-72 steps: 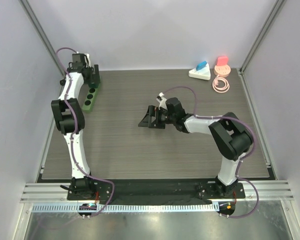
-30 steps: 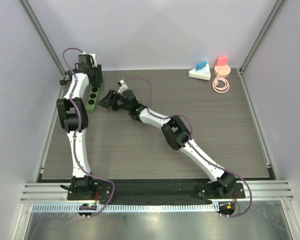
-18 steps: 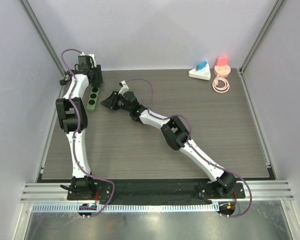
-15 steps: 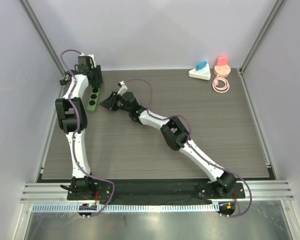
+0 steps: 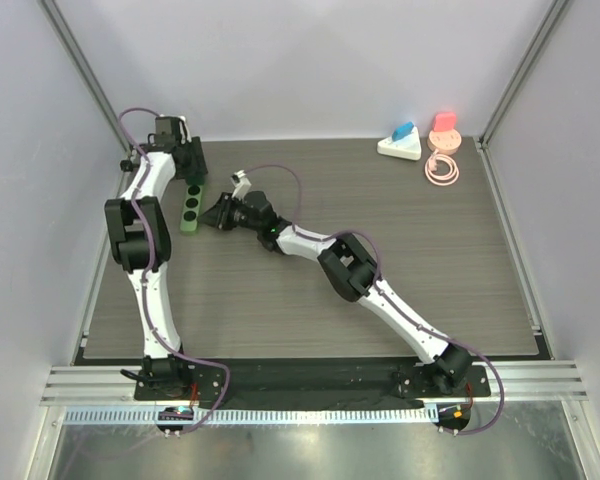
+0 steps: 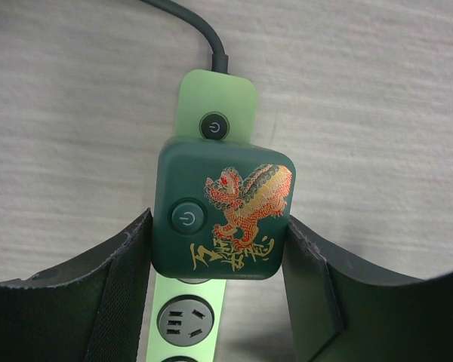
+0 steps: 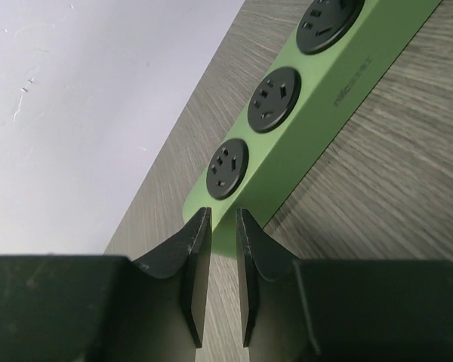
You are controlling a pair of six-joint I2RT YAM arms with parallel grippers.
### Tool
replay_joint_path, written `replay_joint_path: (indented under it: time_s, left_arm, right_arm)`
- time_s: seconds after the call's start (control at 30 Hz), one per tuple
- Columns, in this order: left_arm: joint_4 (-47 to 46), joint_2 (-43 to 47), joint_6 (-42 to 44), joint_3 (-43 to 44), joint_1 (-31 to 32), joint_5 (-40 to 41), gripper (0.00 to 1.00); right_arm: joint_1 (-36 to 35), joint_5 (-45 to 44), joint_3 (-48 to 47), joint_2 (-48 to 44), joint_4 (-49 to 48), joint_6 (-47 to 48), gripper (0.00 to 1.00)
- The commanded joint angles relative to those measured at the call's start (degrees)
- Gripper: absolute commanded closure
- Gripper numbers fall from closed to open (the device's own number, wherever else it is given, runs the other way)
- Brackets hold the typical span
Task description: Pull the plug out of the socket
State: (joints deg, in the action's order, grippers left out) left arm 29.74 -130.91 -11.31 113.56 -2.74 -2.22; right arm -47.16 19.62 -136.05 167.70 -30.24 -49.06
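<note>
The plug (image 6: 223, 207), dark green with a red and gold dragon, sits in the light green socket strip (image 6: 215, 113) at its cable end. My left gripper (image 6: 219, 222) is shut on the plug, a finger pressed on each side. From above, the left gripper (image 5: 188, 160) covers the plug at the strip's (image 5: 191, 205) far end. My right gripper (image 5: 217, 212) reaches across to the strip's near end. In the right wrist view its jaws (image 7: 223, 215) stand almost shut with a slim gap over the end of the strip (image 7: 317, 83), nothing between them.
The strip's dark cable (image 6: 204, 34) runs off toward the back wall. At the back right stand a white adapter with a blue plug (image 5: 400, 143), a pink block (image 5: 444, 127) and a coiled pink cable (image 5: 441, 168). Walls close in on both sides.
My right arm has stretched across from the table's middle to the strip's near end, and its jaws have closed from wide to nearly shut. The left gripper has closed on the plug.
</note>
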Motion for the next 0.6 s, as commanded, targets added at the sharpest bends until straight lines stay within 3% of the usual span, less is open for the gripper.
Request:
replay_joint_path:
  time_s: [0.0,0.2,0.57]
  left_arm:
    - [6.74,4.78,-3.45,-2.72,1.34,-5.34,1.0]
    - [6.56,5.49,-3.72,-5.27,1.69,-5.69,1.0]
    - [7.62,7.6,-0.38,-6.33,4.5,-2.44,1.0]
  right_arm:
    - [-0.3,0.86,3.5,-8.61,-6.49,0.36,0.75]
    - [-0.66,0.95,7.56,-12.83,-6.33,2.65,0.73]
    - [-0.74,-1.67,-8.79,-0.45,0.79,0.01,0.71]
